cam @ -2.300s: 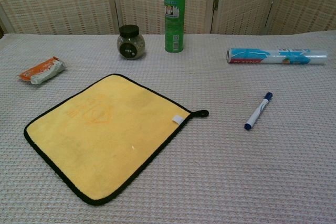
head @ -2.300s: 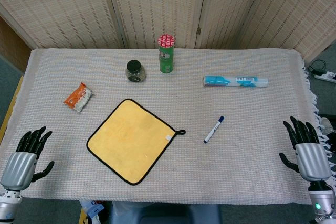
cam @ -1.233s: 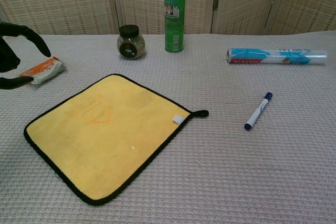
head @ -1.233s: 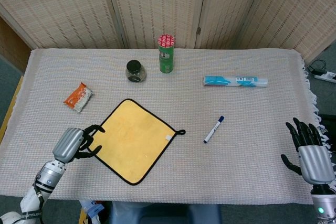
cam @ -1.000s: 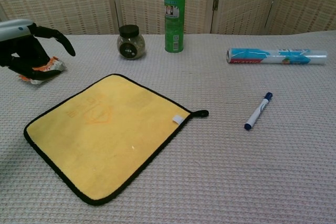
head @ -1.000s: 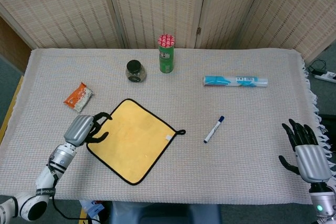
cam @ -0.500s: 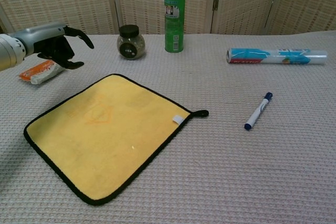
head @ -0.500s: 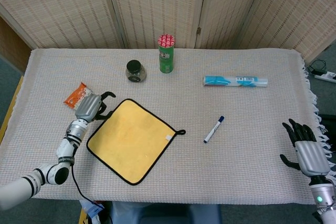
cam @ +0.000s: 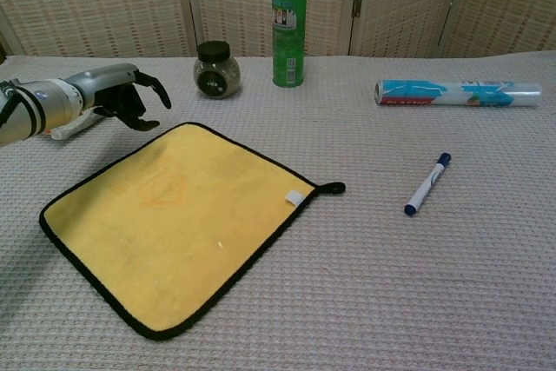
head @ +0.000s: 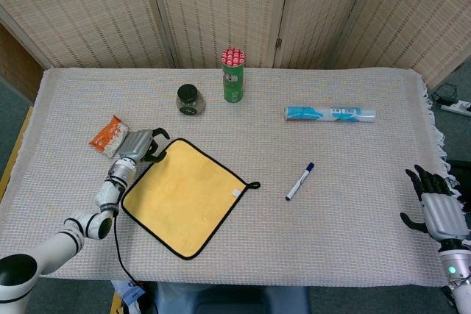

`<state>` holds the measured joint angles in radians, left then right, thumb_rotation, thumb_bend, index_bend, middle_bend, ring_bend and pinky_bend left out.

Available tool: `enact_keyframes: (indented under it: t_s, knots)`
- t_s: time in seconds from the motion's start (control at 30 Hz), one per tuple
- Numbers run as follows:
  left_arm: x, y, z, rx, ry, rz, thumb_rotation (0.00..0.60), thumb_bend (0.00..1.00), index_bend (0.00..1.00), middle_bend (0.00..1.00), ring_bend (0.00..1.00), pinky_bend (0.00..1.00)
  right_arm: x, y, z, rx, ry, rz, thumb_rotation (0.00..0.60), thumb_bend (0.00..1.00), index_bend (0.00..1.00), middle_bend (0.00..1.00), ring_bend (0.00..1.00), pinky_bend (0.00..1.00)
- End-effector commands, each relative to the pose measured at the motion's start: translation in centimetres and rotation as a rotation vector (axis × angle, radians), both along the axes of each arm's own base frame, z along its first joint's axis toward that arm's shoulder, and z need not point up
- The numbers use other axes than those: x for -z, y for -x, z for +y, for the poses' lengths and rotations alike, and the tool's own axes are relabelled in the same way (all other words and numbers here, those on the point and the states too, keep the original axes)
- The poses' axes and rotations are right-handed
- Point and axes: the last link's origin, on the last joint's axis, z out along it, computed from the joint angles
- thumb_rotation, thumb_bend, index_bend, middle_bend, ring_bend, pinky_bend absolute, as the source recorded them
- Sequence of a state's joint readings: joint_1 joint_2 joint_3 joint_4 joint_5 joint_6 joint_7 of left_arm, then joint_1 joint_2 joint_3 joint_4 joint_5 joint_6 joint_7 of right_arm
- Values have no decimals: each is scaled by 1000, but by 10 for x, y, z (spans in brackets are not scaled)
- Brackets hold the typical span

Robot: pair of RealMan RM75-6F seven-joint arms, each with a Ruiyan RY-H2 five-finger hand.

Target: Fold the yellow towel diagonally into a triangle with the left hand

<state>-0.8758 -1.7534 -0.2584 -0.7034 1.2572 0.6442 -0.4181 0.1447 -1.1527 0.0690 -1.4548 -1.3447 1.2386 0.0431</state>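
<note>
The yellow towel point(head: 184, 194) with a black edge lies flat on the table as a diamond; its hanging loop point(cam: 334, 188) points right. In the chest view the yellow towel point(cam: 174, 219) fills the lower left. My left hand point(head: 144, 145) hovers beside the towel's far-left edge, near its top corner, fingers apart and holding nothing; the left hand point(cam: 130, 96) shows at the left of the chest view. My right hand point(head: 436, 209) stays off the table's right edge, fingers spread, empty.
An orange snack packet point(head: 107, 134) lies just left of my left hand. A dark jar point(head: 190, 98) and a green can point(head: 233, 75) stand at the back. A blue-white roll point(head: 330, 114) and a marker pen point(head: 299, 181) lie to the right.
My left arm has swept from the table's near-left corner up along the towel's left side to its top corner. The right hand has drifted slightly lower and to the right. The towel is unmoved.
</note>
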Motion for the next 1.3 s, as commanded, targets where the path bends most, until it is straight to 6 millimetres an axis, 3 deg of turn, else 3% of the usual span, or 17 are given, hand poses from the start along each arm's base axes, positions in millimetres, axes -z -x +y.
enact_keyframes:
  t_s: [0.03,0.5,1.3]
  knots:
    - [18,-9,5,5,15,-38,600,410,427,1000,1000,1000,-1,4,0,17,2,1,600,335,0,0,0,0]
    - [27,-10,22,-64,3,-108,600,410,442,1000,1000,1000,-1,16,-1,66,-2,6,600,335,0,0,0,0]
    - [38,-14,26,-93,15,-72,600,411,369,1000,1000,1000,-5,21,3,88,-1,-9,600,335,0,0,0,0]
